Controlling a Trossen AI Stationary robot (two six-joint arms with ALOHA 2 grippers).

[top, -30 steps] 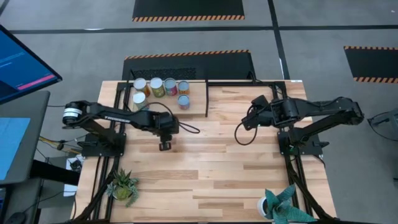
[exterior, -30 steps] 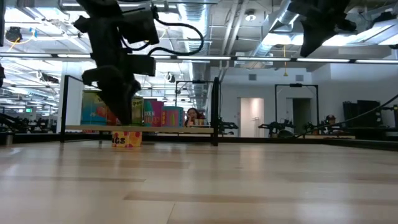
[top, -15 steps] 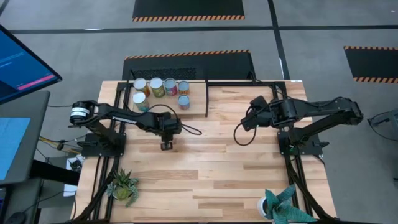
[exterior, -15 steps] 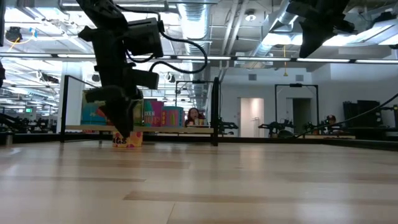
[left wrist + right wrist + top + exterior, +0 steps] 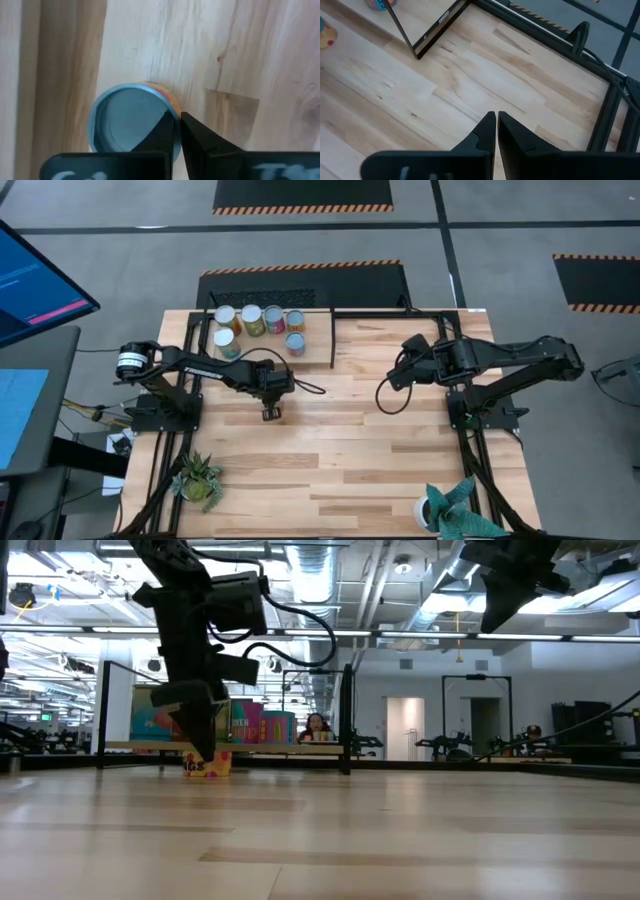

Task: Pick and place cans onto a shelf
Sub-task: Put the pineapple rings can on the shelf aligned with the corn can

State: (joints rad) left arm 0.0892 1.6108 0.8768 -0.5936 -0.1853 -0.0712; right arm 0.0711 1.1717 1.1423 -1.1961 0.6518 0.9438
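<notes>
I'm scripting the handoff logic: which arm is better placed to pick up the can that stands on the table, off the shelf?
Left. Its end effector is right at the can on the table, fingers closed. The right end effector hangs over bare wood beside the shelf, far from that can.

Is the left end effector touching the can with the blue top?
Yes. In the left wrist view, the left end effector overlaps the can from above; its fingers look shut on the rim.
</notes>
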